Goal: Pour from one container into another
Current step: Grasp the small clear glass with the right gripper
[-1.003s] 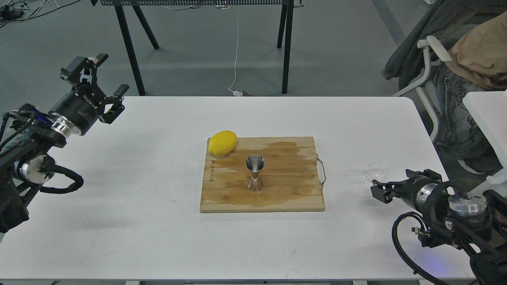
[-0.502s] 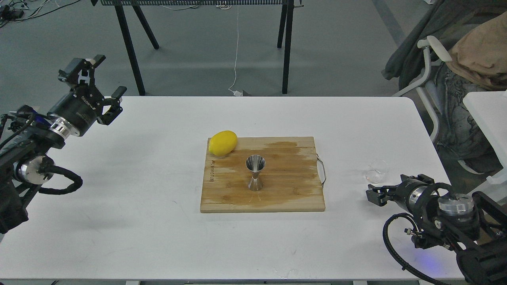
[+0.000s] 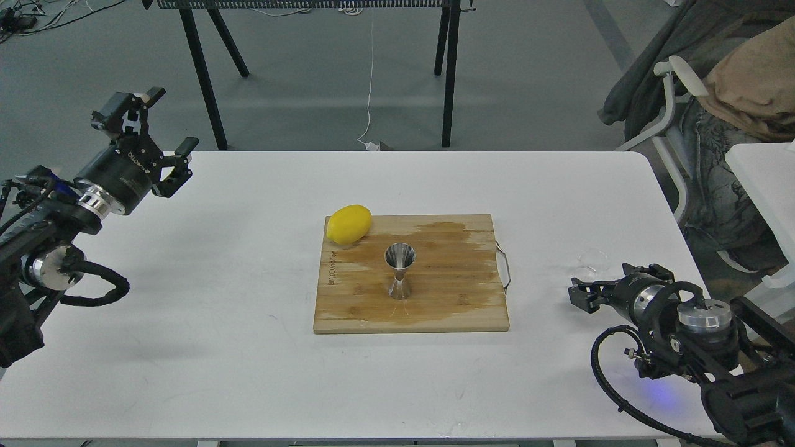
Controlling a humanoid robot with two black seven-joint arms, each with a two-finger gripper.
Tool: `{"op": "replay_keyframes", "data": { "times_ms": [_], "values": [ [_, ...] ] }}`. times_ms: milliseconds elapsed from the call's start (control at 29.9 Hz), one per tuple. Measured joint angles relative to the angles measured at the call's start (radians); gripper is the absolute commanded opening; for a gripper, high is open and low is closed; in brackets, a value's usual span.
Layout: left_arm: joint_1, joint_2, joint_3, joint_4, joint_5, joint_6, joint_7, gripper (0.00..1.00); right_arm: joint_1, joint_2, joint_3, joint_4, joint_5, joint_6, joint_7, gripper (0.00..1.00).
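Standing upright near the middle of the wooden cutting board point(image 3: 435, 298), the steel jigger point(image 3: 400, 270) has its long axis vertical and its open upper cone facing up; it is shiny, hourglass shaped, pinched to a narrow waist. A yellow lemon point(image 3: 349, 224) lies at the board's far left corner. The clear glass cup point(image 3: 592, 263) sits on the white table point(image 3: 217, 323) to the right of the board, faint against the surface, its lower part hidden behind my right gripper point(image 3: 584, 294). That gripper is dark and points left toward the board, its fingers spread open. My left gripper point(image 3: 163, 138) hangs over the table's far left corner, fingers spread, holding nothing.
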Motion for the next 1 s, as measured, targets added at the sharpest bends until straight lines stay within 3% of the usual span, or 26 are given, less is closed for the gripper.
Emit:
{"op": "replay_keyframes", "data": {
  "times_ms": [468,1003],
  "values": [
    [0.008,0.000,0.000,0.000,0.001,0.000,0.000,0.99,0.020,0.025,-0.003,-0.033,-0.034,0.063,-0.003,0.96],
    [0.009,0.000,-0.001,0.020,0.000,0.000,0.000,0.99,0.019,0.038,-0.026,-0.064,-0.036,0.061,-0.002,0.78]
  ]
}}
